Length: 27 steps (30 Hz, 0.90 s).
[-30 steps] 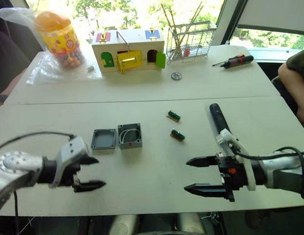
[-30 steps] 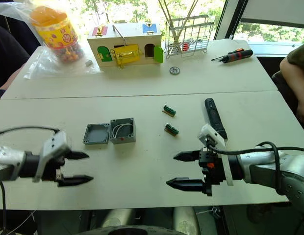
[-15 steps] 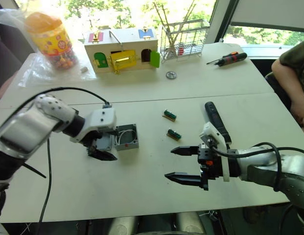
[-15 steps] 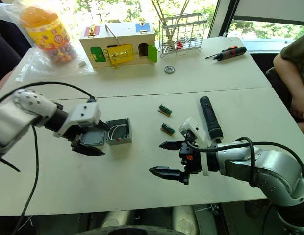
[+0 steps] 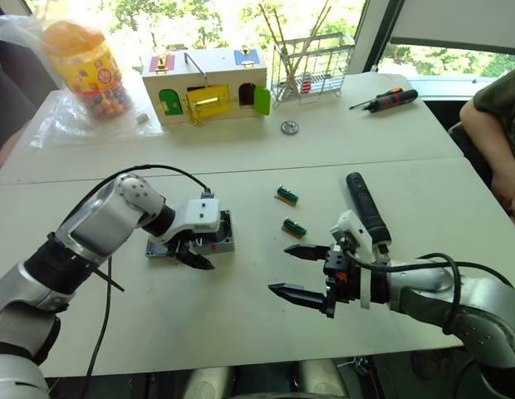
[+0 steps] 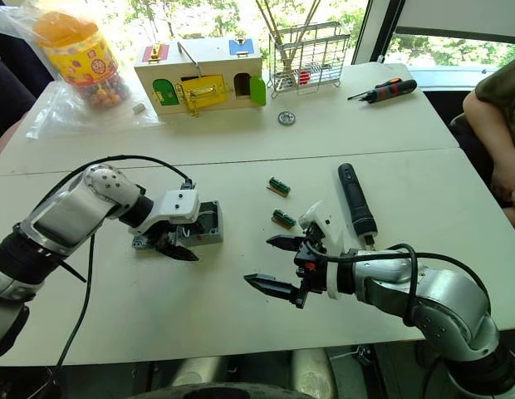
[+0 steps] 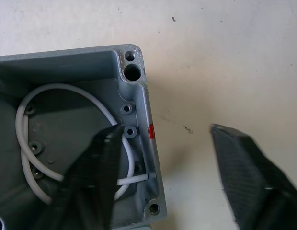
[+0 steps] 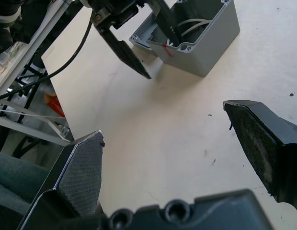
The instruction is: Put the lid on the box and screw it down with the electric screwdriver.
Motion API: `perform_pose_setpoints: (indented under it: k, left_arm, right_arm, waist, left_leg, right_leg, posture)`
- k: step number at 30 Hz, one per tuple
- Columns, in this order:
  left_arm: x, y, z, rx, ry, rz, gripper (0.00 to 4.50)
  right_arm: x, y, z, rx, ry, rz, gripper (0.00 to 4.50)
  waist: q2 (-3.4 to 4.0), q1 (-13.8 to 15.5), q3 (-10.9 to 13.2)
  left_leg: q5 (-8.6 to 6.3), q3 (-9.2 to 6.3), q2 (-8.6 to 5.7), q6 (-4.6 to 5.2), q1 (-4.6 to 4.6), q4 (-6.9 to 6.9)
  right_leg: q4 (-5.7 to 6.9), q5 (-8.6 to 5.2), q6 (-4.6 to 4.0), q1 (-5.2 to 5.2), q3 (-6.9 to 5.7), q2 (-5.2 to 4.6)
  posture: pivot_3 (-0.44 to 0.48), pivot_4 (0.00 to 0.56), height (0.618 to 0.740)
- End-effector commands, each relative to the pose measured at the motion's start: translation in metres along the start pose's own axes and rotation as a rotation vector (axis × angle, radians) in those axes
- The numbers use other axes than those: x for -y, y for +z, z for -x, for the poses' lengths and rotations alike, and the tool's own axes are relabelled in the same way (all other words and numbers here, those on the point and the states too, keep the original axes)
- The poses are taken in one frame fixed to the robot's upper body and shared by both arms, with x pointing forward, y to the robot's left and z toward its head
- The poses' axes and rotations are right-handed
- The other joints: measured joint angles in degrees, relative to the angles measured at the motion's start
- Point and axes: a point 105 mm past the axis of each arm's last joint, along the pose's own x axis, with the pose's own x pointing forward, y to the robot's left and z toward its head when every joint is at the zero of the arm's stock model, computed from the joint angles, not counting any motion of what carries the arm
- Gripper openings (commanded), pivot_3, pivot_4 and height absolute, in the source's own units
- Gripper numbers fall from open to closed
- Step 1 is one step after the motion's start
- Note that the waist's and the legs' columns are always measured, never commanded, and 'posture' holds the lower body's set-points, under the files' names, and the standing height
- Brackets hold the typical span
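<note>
Your left gripper (image 5: 193, 252) is down at the box (image 5: 217, 237), fingers spread, one fingertip (image 7: 103, 158) dipped inside over the white wire (image 7: 24, 120) and the other outside the near wall. If you mean to steady the box here, pinch only that wall and keep the inner finger off the wire. If the lid (image 5: 158, 246) is the aim, you're on the wrong piece: it lies just left of the box, touching or nearly so, mostly hidden under your wrist. Lift out, shift left, and take the lid by its rim.

The left arm reaches in from the left with the elbow raised and the forearm angled down toward the table (image 5: 241, 316).

Your right gripper (image 5: 301, 270) hovers low over the near side of the table, fingers wide apart and holding nothing, pointing left toward the box. The electric screwdriver (image 5: 365, 208) lies untouched just beyond that wrist.
</note>
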Motion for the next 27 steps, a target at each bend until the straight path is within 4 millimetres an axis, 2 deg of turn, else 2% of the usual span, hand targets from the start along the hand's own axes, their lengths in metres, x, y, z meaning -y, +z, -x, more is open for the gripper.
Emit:
perform_pose_setpoints:
  k: [1, 3, 4, 9, 11, 15, 22, 27]
  left_arm:
    - [-0.005, 0.006, 0.002, 0.006, 0.025, -0.041, 1.11]
    - [-0.006, 0.007, 0.001, 0.007, 0.026, -0.044, 0.11]
    - [-0.006, 0.007, 0.001, 0.004, 0.025, -0.049, 0.01]
    - [-0.010, 0.008, 0.001, 0.002, 0.018, -0.118, 0.01]
    - [-0.015, 0.016, 0.004, 0.032, 0.021, -0.205, 0.01]
    - [-0.015, 0.034, 0.009, 0.058, -0.094, -0.426, 0.01]
    - [-0.026, 0.042, -0.004, -0.007, -0.169, -0.636, 0.01]
    - [-0.029, 0.048, -0.010, -0.004, -0.215, -0.687, 0.01]
  right_arm:
    - [-0.006, 0.009, 0.002, 0.037, 0.004, 0.040, 4.50]
    - [-0.006, 0.009, 0.002, 0.039, 0.003, 0.038, 4.50]
    - [-0.007, 0.009, 0.002, 0.040, 0.002, 0.036, 4.50]
    - [-0.008, 0.006, 0.002, 0.030, 0.006, 0.025, 4.50]
    - [-0.010, 0.004, 0.004, 0.022, 0.013, 0.019, 4.50]
    - [-0.012, -0.001, 0.008, -0.001, 0.015, 0.012, 4.50]
    - [-0.012, -0.003, 0.010, 0.012, -0.043, 0.006, 4.50]
    - [-0.015, -0.006, 0.010, 0.026, -0.080, -0.014, 4.50]
  waist:
    - [0.00, 0.0, 0.0]
    - [-0.01, 0.1, 0.0]
    - [0.01, 0.3, -0.1]
    - [0.02, 0.4, -0.1]
    - [0.02, 0.5, -0.1]
    - [-0.05, 0.6, -0.1]
    - [-0.05, 0.0, -0.1]
    - [-0.08, -0.1, 0.0]
  left_leg:
    - [0.00, 0.00, 0.00, 0.00, 0.00, 0.01]
    - [0.00, 0.00, 0.00, 0.00, 0.00, 0.01]
    - [0.00, 0.00, 0.00, 0.00, 0.01, 0.01]
    - [0.01, -0.05, -0.04, 0.00, 0.07, 0.09]
    - [0.01, -0.07, -0.05, -0.01, 0.06, 0.11]
    - [0.02, -0.12, -0.08, -0.03, -0.03, 0.25]
    - [-0.01, -0.10, -0.07, 0.02, -0.05, 0.35]
    - [-0.01, -0.10, -0.08, 0.03, -0.05, 0.39]
  right_leg:
    - [0.01, 0.00, 0.00, 0.00, 0.00, 0.00]
    - [0.03, 0.00, 0.00, 0.00, 0.00, 0.00]
    - [0.04, 0.00, 0.01, 0.00, 0.00, 0.00]
    - [0.16, -0.01, 0.03, 0.09, -0.01, -0.01]
    - [0.22, -0.02, 0.04, 0.07, -0.01, -0.02]
    - [0.24, -0.03, 0.05, 0.07, -0.03, -0.04]
    - [0.30, -0.06, 0.11, 0.02, -0.04, -0.03]
    - [0.36, -0.08, 0.15, 0.02, -0.06, -0.02]
  posture:
    - [0.000, 0.150, 0.740]
    - [0.000, 0.150, 0.740]
    - [0.000, 0.150, 0.740]
    - [0.000, 0.150, 0.740]
    - [0.000, 0.150, 0.740]
    - [0.000, 0.150, 0.740]
    - [0.000, 0.150, 0.740]
    - [0.000, 0.150, 0.740]
